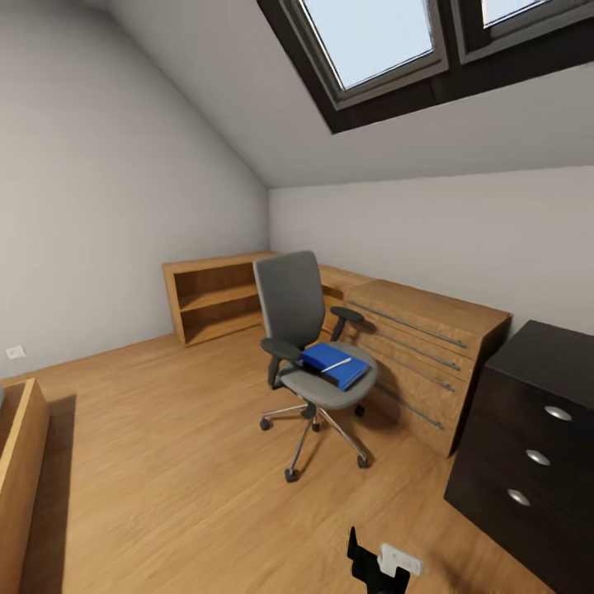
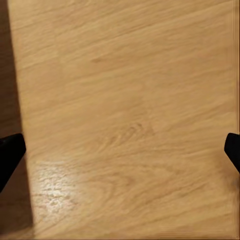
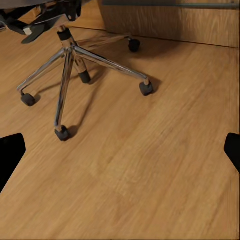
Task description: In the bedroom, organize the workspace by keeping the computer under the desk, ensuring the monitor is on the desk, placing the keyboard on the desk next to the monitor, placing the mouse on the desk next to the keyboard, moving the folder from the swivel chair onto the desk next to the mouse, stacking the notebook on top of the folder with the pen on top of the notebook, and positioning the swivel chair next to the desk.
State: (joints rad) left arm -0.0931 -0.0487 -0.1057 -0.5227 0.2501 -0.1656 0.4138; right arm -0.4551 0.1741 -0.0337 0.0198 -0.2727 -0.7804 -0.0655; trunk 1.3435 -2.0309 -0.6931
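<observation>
Chrome-based swivel chair (image 1: 312,355), seemingly cloth-covered

This is an attic room of a home, fitted out as a study corner. The white ceiling (image 1: 190,107) slopes steeply down to a low far wall, and dark-framed skylights (image 1: 371,41) are set into the slope, showing pale sky. A wooden plank floor (image 1: 165,462) runs throughout. Along the far wall stand a low open wooden shelf unit (image 1: 210,297) and a wooden cabinet (image 1: 421,363) with long metal bar handles. A grey swivel chair (image 1: 301,330) on a chrome caster base stands in front of them. At the near right is a black drawer unit (image 1: 536,429) with silver cup pulls.
</observation>
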